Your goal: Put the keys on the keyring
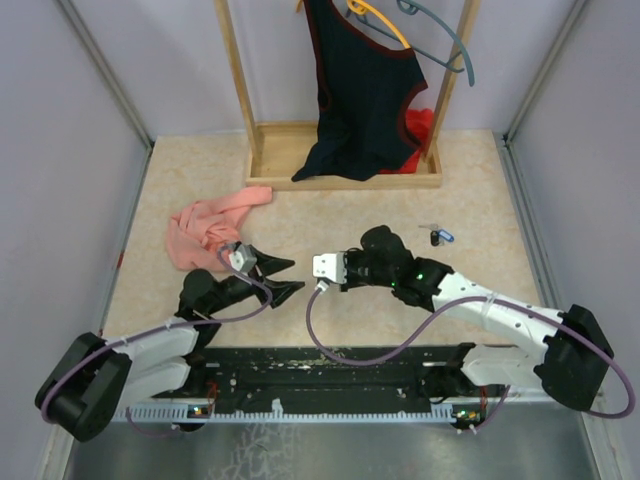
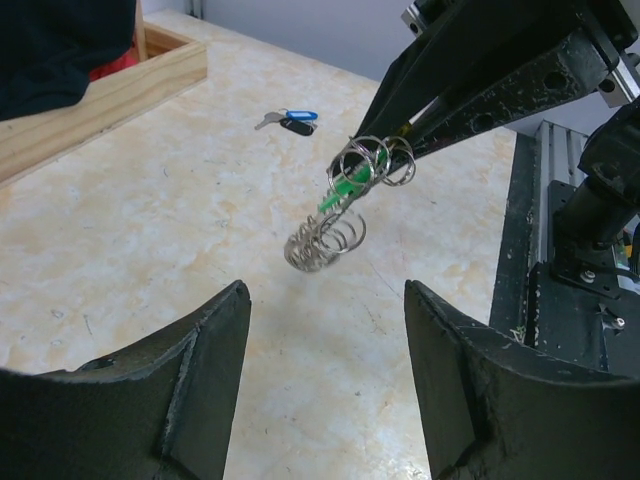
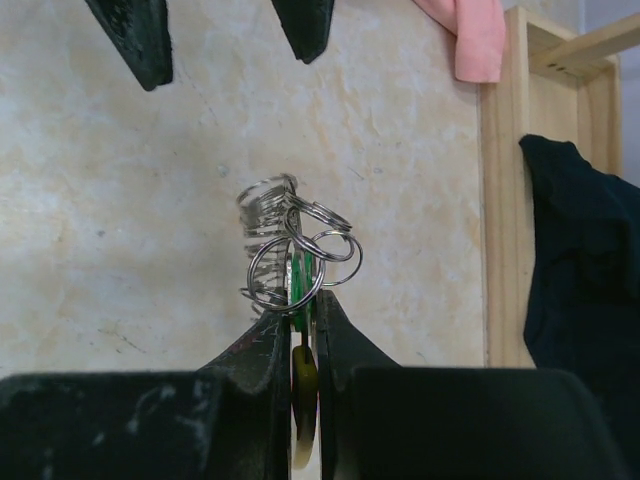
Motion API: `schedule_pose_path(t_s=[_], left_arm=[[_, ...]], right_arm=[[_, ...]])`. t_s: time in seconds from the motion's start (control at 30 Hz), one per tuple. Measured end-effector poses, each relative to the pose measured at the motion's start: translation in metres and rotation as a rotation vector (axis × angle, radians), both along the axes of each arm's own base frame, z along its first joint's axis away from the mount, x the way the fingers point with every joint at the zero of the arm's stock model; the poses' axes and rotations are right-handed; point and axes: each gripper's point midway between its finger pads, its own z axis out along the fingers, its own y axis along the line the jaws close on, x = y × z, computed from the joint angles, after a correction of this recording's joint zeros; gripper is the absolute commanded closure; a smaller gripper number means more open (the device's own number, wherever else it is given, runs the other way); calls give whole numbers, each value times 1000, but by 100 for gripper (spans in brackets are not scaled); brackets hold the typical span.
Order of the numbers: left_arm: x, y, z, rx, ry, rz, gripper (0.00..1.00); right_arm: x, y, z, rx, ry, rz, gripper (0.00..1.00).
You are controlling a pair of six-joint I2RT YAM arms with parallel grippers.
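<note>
Keyring of grey metal wire loops (image 3: 285, 250), green-headed key (image 2: 343, 188) among them, clenched in my right gripper (image 3: 300, 305); left gripper (image 2: 325, 300) spread, empty; I'd take the keyring with my left gripper next.

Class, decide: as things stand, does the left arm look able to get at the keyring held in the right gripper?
Probably yes: the left gripper is open and faces the keyring, which hangs out of the right gripper, nothing between them.

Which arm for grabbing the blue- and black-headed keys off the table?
Likely right, once the left has taken the keyring: left gripper is open and empty; right gripper is shut on the grey wire keyring with a green-headed key. And the blue and black keys lie nearer the right arm.
</note>
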Motion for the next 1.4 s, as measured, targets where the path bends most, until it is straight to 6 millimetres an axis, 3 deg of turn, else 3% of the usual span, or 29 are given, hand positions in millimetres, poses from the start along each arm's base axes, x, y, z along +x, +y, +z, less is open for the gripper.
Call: schedule_pose_path(t_s=[0.17,0.47,0.9,1.4], left_arm=[[0,-2,-9,2,52,-10,30],[-5,-8,-13,-21,107,-58,28],[1,-9,-11,-20,108,-44,27],[18,-12,-26,33,194,3,37]], right_arm=[[8,-6,-1,-43,-70,-32,100],[4,0,-5,-50,-95,2,100],[-11,24,-38,-119,-66,81,100],[-13,30,-43,-133,-72,89,100]])
